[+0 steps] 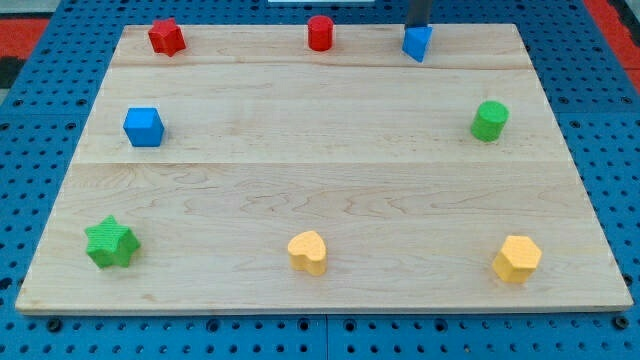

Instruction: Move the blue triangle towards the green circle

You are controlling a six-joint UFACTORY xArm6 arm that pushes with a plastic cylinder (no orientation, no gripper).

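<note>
Yellow blocks (308, 252) nearest; my tip (417, 27) touching blue triangle (417, 43) at top, green circle (489, 120) well apart.

Single view only, set high in front of the worktop (330, 170) and tilted down toward its far edge, so that the near edge runs wide along the view's bottom and the sides narrow toward the view's top. Close enough to fill the frame with the whole wooden board, leaving only strips of blue perforated base (320, 340) around it. Cropped at the view's top, with my tip (417, 27) entering there just behind the blue triangle (417, 43).
</note>
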